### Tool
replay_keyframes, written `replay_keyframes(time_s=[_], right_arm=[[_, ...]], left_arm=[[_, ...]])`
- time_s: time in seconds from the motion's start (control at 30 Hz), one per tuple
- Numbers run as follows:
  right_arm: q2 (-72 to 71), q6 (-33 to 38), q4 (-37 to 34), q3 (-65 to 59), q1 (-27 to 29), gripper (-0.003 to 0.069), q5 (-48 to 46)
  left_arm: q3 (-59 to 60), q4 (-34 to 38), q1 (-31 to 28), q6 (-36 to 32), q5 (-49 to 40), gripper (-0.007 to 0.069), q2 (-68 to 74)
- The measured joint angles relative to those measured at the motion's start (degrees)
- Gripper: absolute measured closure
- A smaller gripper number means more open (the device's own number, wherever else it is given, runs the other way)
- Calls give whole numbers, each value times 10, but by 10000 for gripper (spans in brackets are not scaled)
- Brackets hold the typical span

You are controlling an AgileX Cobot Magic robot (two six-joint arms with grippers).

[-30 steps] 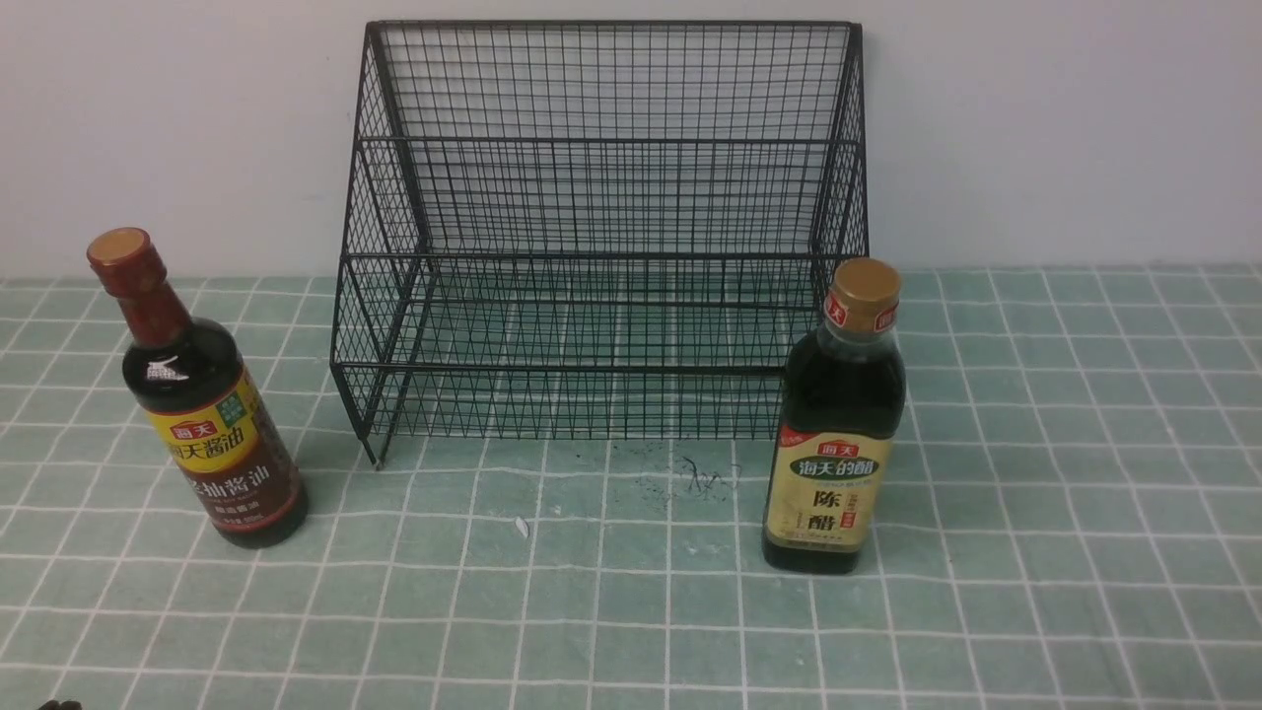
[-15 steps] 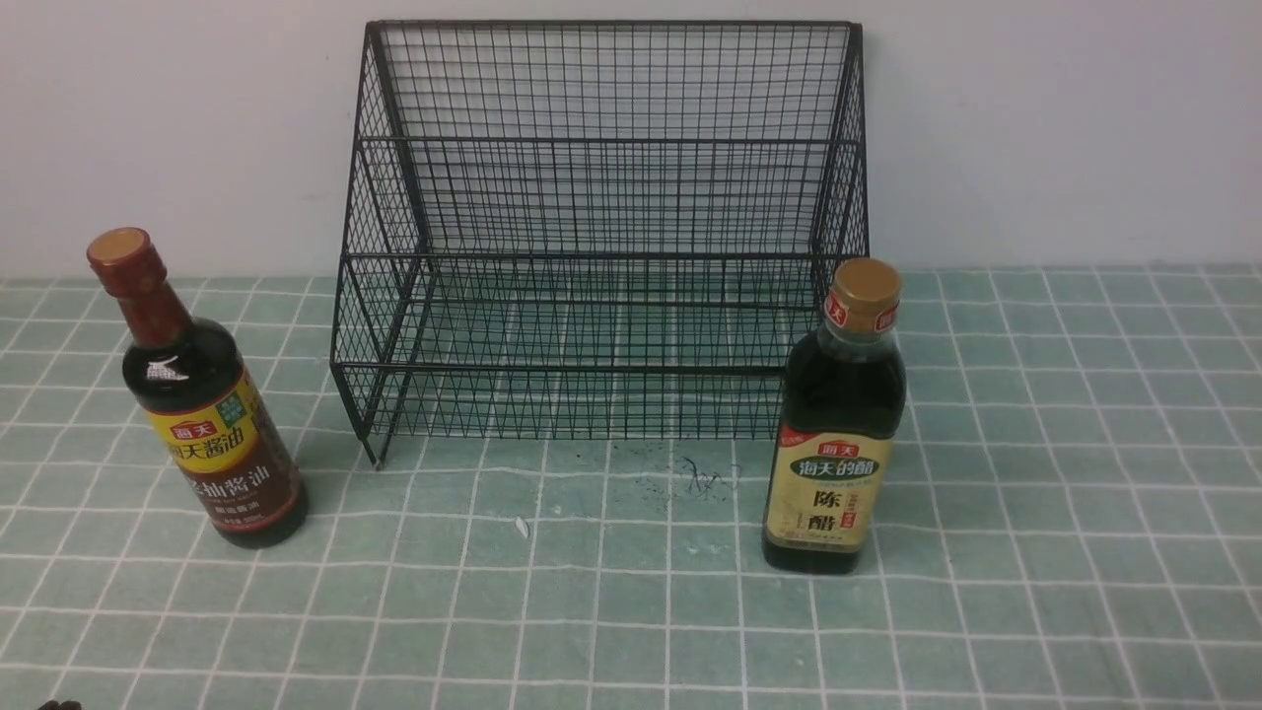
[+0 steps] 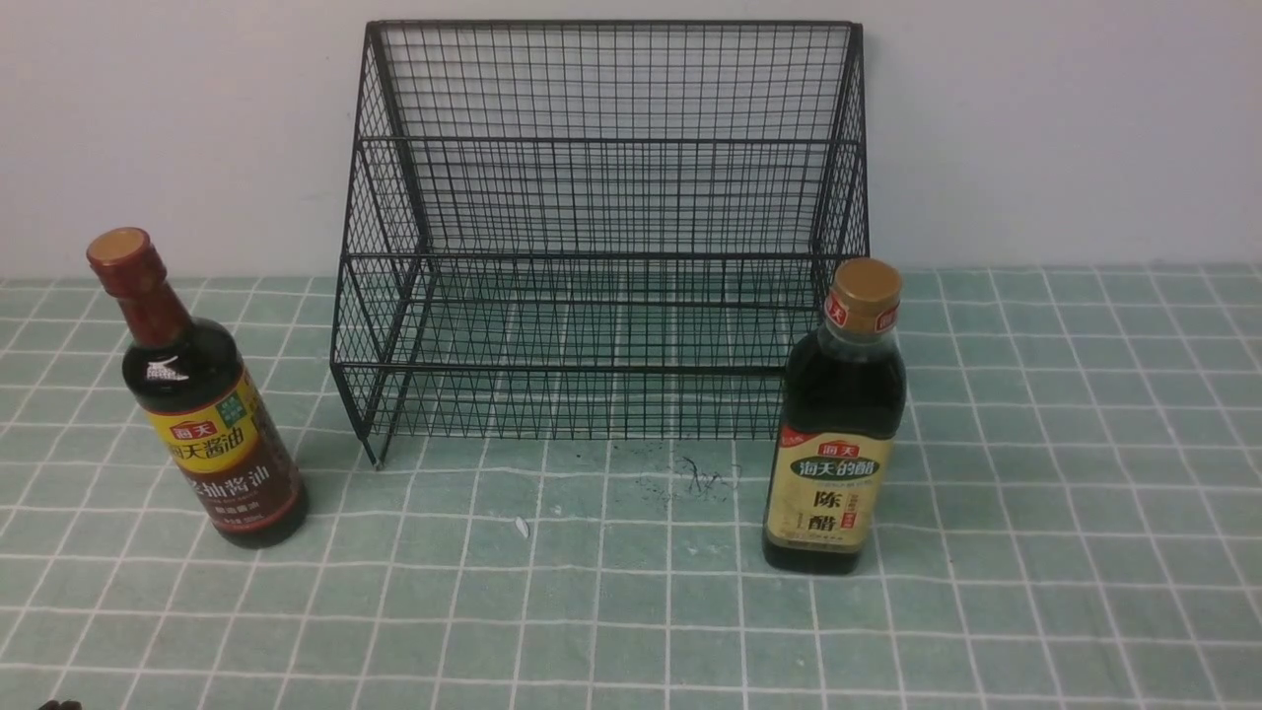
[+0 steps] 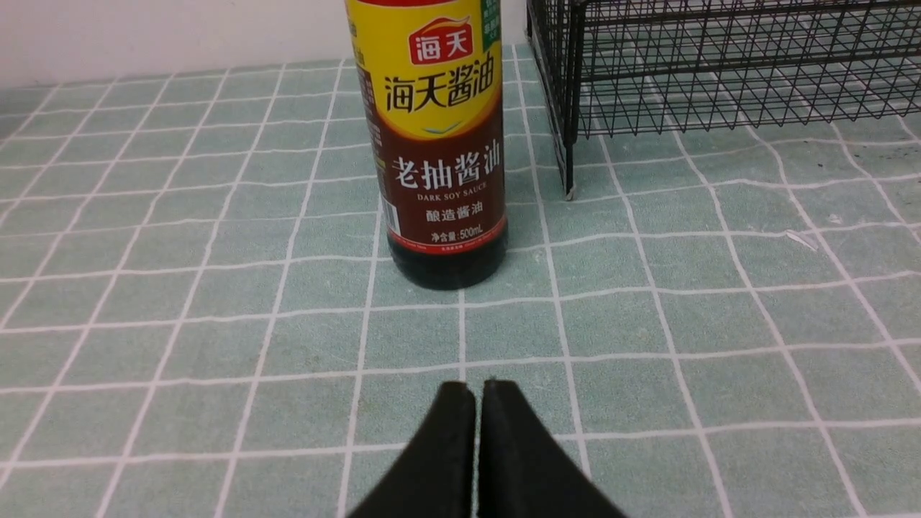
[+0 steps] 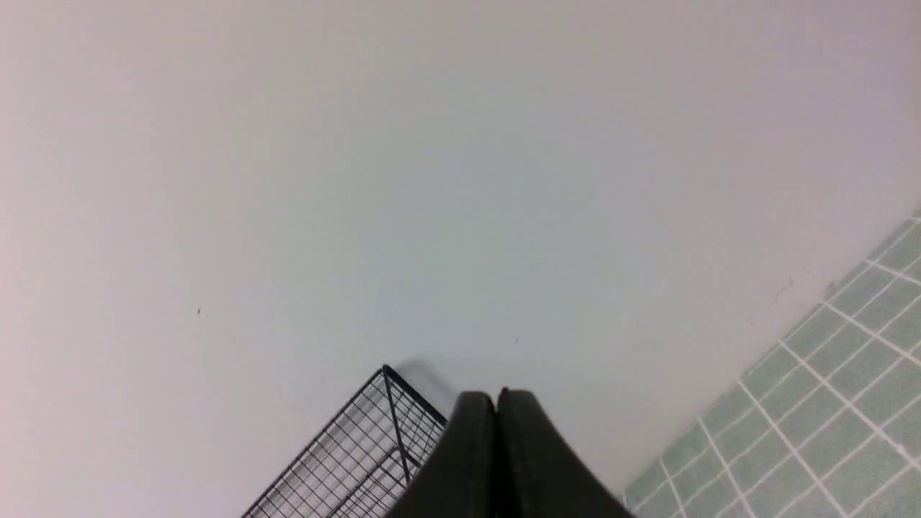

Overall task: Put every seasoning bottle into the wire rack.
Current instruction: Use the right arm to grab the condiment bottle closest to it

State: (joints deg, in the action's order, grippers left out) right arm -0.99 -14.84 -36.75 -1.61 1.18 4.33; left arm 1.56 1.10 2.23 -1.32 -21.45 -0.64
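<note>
Left gripper [image 4: 478, 390] and right gripper [image 5: 496, 394] sit closed, empty. The left should spread wide, then clasp the round red-necked dark-liquid glass bottle [image 4: 442, 180] squarely.

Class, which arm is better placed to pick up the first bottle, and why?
Left, probably: the left claw, shut, faces the red-necked bottle directly ahead. The right claw, also shut, points at the wall, not the gold-capped bottle.

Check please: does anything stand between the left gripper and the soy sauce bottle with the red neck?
Nothing visible does. In the left wrist view the shut left gripper points at the soy sauce bottle, and only bare checked tablecloth lies between them. The wire rack stands beside that path, not in it.
</note>
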Motion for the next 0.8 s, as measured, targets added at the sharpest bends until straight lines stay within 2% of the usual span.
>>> replay_keyframes(time_s=[0.13,0.2,0.3,0.47,0.5,0.63,0.8], right_arm=[[0,0,-17,0,0,672,19],[0,4,-12,16,0,672,-10],[21,32,38,94,0,672,-105],[153,144,123,283,0,672,-323],[160,148,125,283,0,672,-333],[325,250,138,436,0,672,-519],[467,294,139,560,0,665,-600]], left_arm=[[0,0,0,0,0,631,0],[0,0,0,0,0,631,0],[0,0,0,0,0,631,0],[0,0,0,0,0,631,0],[0,0,0,0,0,631,0],[0,0,0,0,0,631,0],[0,0,0,0,0,631,0]])
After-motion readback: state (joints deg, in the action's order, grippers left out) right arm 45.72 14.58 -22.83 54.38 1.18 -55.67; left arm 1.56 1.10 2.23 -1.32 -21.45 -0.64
